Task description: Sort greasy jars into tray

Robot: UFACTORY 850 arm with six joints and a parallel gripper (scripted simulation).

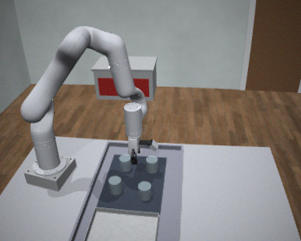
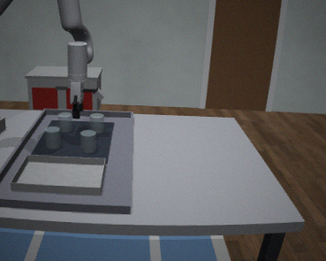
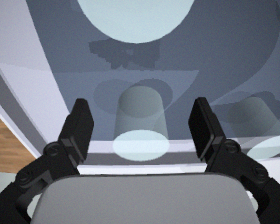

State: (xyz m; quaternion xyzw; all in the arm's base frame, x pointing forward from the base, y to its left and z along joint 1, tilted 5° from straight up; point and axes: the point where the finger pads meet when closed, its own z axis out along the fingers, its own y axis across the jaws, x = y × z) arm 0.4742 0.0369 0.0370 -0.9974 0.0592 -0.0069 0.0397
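Note:
Four pale glass jars stand mouth down on the dark drying mat [image 1: 135, 180] [image 2: 73, 135] [image 3: 56, 41]: back left [image 1: 125, 162] [image 2: 65, 122], back right [image 1: 152, 163] [image 2: 96, 122], front left [image 1: 115, 185] [image 2: 52, 137] and front right [image 1: 144, 190] [image 2: 88, 141]. My gripper [image 1: 134, 159] [image 2: 76, 111] [image 3: 141, 110] is open and empty. It hangs low between the two back jars, close beside the back left one. In the wrist view one jar top [image 3: 134, 3] fills the upper edge, and a smaller jar [image 3: 141, 106] shows between the spread fingers, farther off. The pale tray [image 1: 124, 228] [image 2: 59, 176] lies in front of the mat and holds nothing.
Mat and tray rest on a grey steel sheet with a raised border [image 1: 174, 187] [image 2: 121, 158], on a white table [image 1: 234, 195] [image 2: 200, 158]. The arm's base [image 1: 50, 172] stands to the left. A grey and red cabinet [image 1: 146, 81] stands behind the table.

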